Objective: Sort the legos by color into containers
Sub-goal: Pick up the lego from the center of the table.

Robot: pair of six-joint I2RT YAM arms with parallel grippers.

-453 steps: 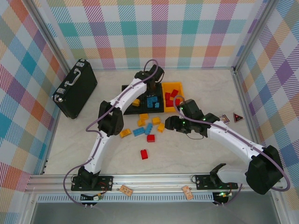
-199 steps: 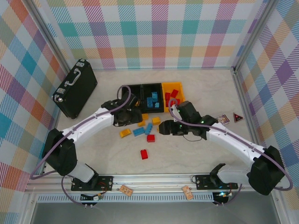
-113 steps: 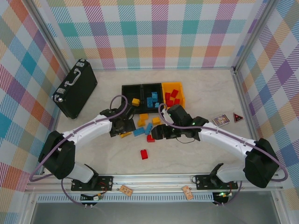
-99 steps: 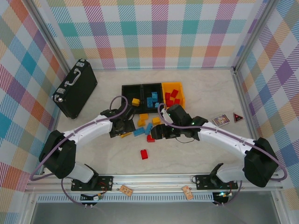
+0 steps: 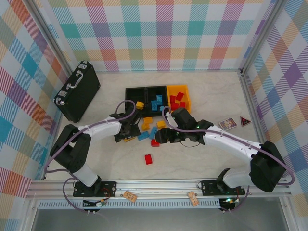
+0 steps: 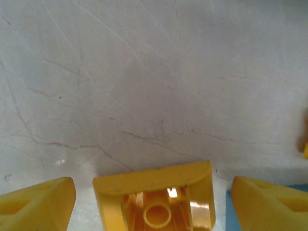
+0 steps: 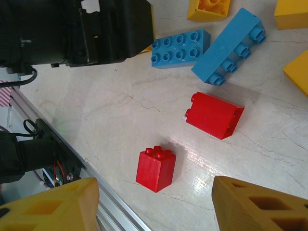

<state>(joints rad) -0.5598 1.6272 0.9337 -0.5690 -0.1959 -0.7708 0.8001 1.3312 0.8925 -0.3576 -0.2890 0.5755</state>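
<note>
Shifted since the earlier frames: left jaws down from over the bins to the loose legos [image 5: 152, 131] on the counter [image 5: 192, 163], right jaws drawn in leftward to the same pile; from the left wrist, yellow fingers [image 6: 36, 202] spread wide either side of an upturned yellow brick [image 6: 154, 207], a gap on each side, nothing pinched; from the right wrist, likewise spread and empty, fingertips [image 7: 260, 207] well apart over bare counter, an upright red brick [image 7: 155, 168] and a sloped red brick [image 7: 214, 114] lying ahead between them, blue bricks [image 7: 180, 47] beyond; farther back in the top view, three bins touching in a row: left black bin [image 5: 131, 94] with a single yellow lego [image 5: 139, 104], middle black bin [image 5: 150, 91] with blue legos [image 5: 156, 102], yellow-orange bin [image 5: 177, 87] with red legos [image 5: 177, 98].
</note>
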